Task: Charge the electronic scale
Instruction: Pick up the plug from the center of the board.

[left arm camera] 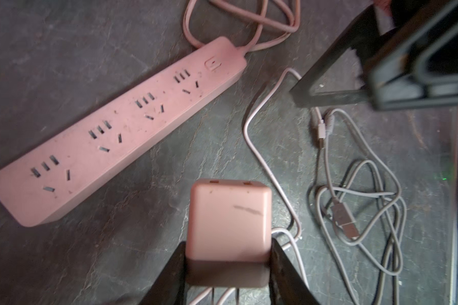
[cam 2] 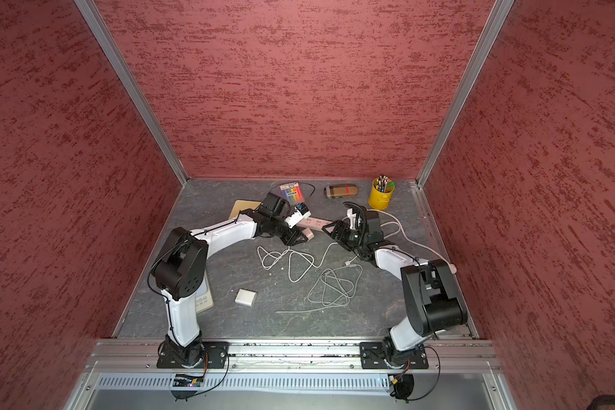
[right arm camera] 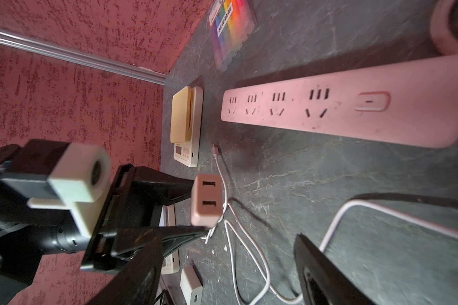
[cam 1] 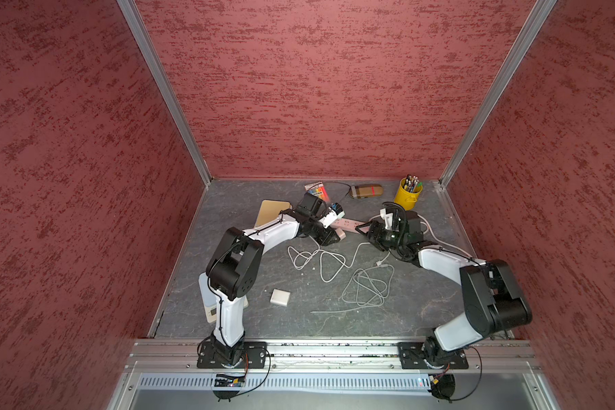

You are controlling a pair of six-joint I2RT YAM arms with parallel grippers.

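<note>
My left gripper point(cam 1: 335, 237) point(left arm camera: 228, 254) is shut on a pale pink charger cube point(left arm camera: 229, 219) point(right arm camera: 206, 199) with two USB ports, held just off the slate floor beside the pink power strip point(cam 1: 348, 223) point(left arm camera: 117, 132) point(right arm camera: 328, 111). My right gripper point(cam 1: 361, 228) point(right arm camera: 230, 253) is open and faces the cube from the strip's other side, holding nothing. An electronic scale point(cam 1: 270, 211) point(right arm camera: 187, 124) with a beige top lies at the back left. Another scale point(cam 1: 212, 312) lies half hidden under the left arm. A white cable point(cam 1: 320, 259) and a grey cable point(cam 1: 366, 284) lie loose mid-floor.
A second white adapter point(cam 1: 279, 296) point(right arm camera: 192, 286) lies on the floor near the front. A yellow pen cup point(cam 1: 408, 194), a pencil case point(cam 1: 365, 191) and a marker pack point(cam 1: 318, 191) stand along the back wall. Red walls close three sides.
</note>
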